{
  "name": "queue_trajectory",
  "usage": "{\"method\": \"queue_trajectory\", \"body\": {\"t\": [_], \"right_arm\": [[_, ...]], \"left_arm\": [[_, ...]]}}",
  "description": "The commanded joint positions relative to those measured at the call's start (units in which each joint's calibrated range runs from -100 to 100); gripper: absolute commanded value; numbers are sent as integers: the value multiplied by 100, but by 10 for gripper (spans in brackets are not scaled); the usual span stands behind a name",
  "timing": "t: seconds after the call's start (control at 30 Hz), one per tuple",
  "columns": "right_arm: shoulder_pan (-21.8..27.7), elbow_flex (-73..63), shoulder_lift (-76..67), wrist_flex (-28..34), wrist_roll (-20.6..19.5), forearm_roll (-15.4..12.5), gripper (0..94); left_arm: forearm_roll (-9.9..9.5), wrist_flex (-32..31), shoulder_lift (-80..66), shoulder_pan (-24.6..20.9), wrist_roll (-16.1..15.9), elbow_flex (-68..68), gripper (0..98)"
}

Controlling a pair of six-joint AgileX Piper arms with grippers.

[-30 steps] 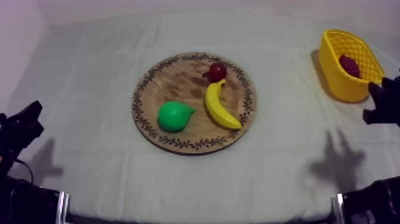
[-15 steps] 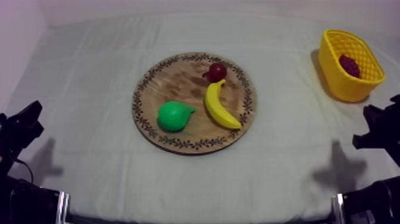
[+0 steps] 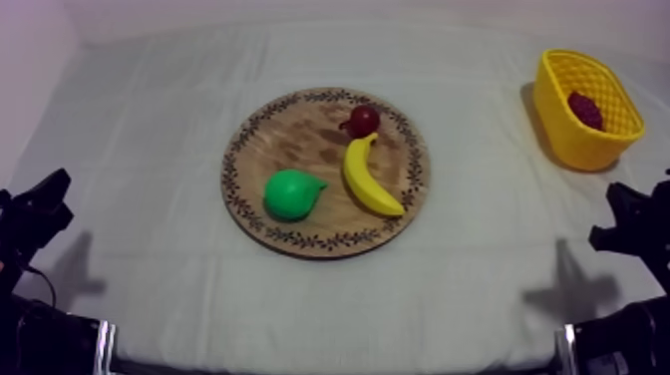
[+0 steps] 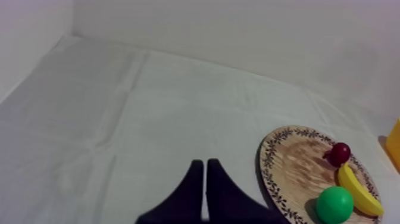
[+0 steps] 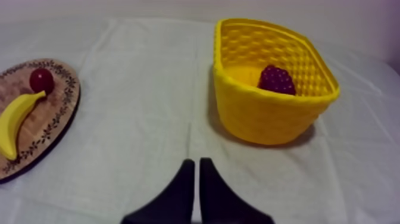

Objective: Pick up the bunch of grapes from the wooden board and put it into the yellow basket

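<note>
Right hand (image 5: 194, 171): clenched on nothing, its two black fingers lying together as a narrow wedge well above the cloth, a little short of the basket. In the top view it sits at the right edge of the frame, below the basket and apart from it.
Left hand (image 4: 205, 173): clenched the same way, with nothing between its fingers, over bare cloth with the board off to one side. In the top view it rests low at the left edge.
Bunch of grapes (image 5: 275, 78): a small, knobbly, dark purple-red cluster. It lies down inside the basket, below the rim, and not on the board.
Yellow basket (image 5: 262, 113): open-weave walls and an oval mouth. It stands upright on the counter (image 3: 479, 269) at the upper right of the top view, close to the frame's right edge.
Wooden board (image 3: 299, 140): round with a patterned rim, in the middle of the top view and well apart from the basket.
On the board: a green pear (image 3: 291, 194), a banana (image 3: 369, 180) just beside it, and a small red fruit (image 3: 362, 121) at the banana's upper tip.
Open room: a wide strip of bare cloth runs between board and basket, and more lies across the lower frame, crossed by arm shadows at lower left and lower right.
Edges: the cloth meets a pale wall along the top and the left of the top view.
</note>
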Motion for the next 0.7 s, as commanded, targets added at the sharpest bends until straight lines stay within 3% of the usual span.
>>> {"method": "queue_trajectory", "body": {"t": [0.0,0.23,0.67], "right_arm": [[-12,9,3,12,215,9,38],[-132,21,0,23,678,2,9],[-349,22,-7,24,723,1,6]], "left_arm": [[-2,-4,0,-2,0,-4,1],[-2,-4,0,-2,0,-4,1],[-2,-4,0,-2,0,-4,1]]}}
